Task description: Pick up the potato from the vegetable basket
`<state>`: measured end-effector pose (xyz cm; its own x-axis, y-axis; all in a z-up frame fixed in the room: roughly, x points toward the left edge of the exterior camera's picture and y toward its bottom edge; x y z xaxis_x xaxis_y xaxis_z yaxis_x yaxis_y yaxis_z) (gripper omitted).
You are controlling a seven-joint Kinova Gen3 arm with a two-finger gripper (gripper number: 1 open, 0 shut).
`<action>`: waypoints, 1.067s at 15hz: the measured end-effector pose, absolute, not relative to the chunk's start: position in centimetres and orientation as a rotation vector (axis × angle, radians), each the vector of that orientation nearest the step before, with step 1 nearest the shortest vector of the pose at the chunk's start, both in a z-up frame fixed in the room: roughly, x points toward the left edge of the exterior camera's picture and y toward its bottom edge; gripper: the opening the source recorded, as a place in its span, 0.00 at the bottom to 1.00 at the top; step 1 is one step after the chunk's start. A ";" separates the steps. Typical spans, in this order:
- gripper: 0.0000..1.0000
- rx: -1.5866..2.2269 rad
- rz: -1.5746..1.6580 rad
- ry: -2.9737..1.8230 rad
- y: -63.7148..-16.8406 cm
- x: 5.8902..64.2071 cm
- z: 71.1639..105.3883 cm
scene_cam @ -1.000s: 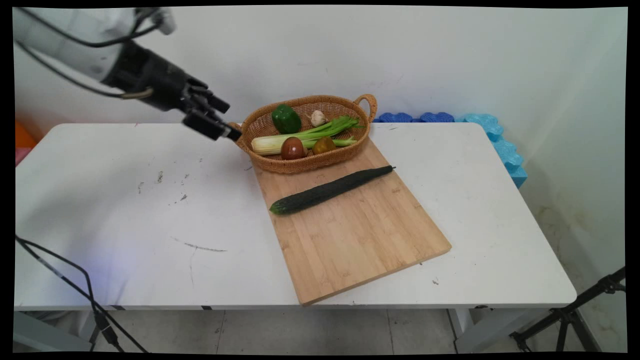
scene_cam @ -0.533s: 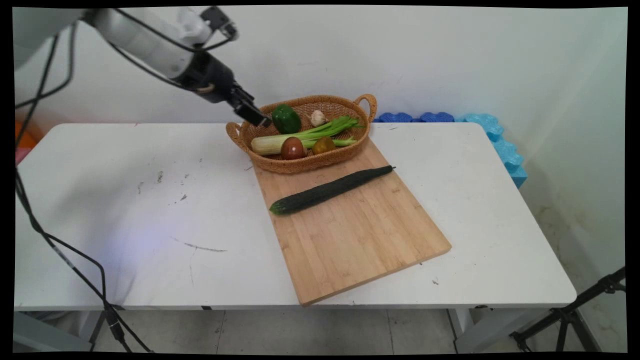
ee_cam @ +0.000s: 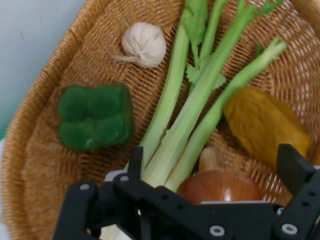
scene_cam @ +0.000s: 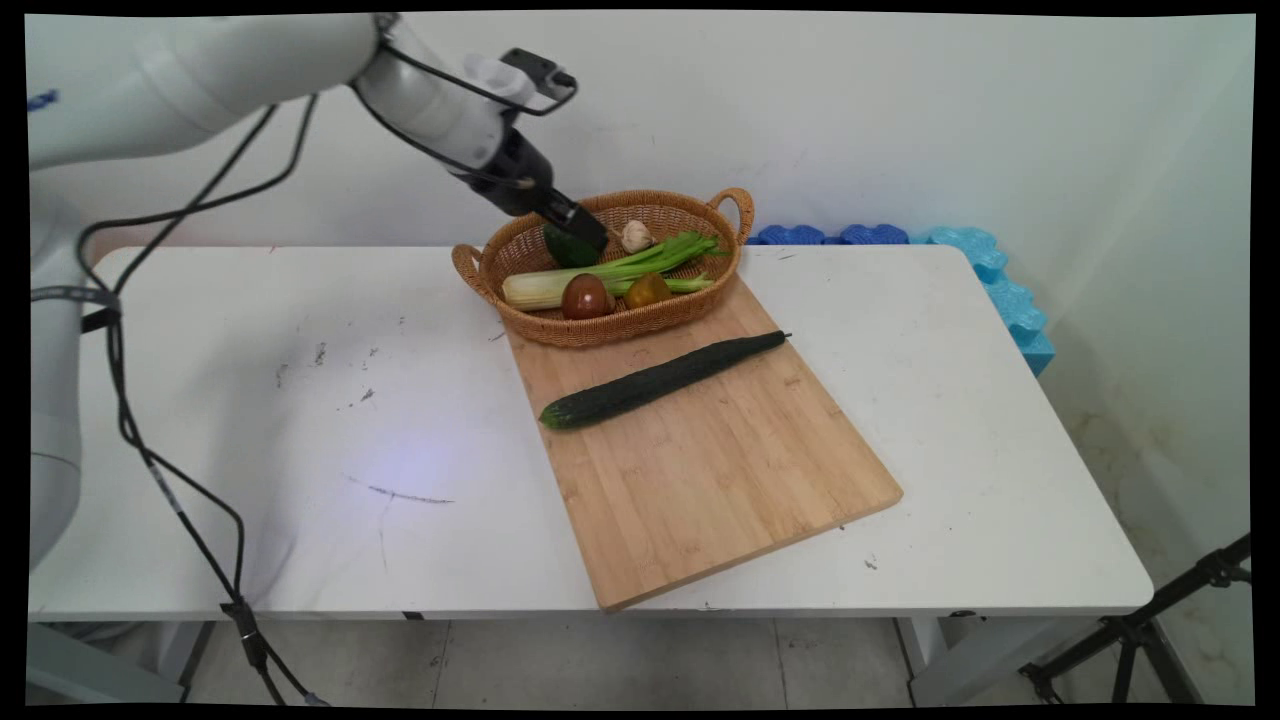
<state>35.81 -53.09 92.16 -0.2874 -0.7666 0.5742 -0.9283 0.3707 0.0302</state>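
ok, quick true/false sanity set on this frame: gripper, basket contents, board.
1. The gripper is above the wicker basket. True.
2. The jaws are shut on the green pepper. False: they stand open and hold nothing; the pepper lies in the basket.
3. The cucumber lies inside the basket. False: it lies on the wooden cutting board, in front of the basket.
4. A garlic bulb sits in the basket beside the celery. True.
5. The cutting board is bare. False: the cucumber lies on it, and the basket's near edge overlaps its far end.
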 end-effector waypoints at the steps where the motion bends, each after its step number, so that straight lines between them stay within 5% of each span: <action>1: 1.00 1.499 0.411 -2.116 -53.9 35.1 91.5; 16: 1.00 1.869 0.181 -1.903 -60.4 27.5 85.5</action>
<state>27.50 -60.44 85.51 0.0323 -0.9111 0.4109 -0.9723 0.0666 0.2240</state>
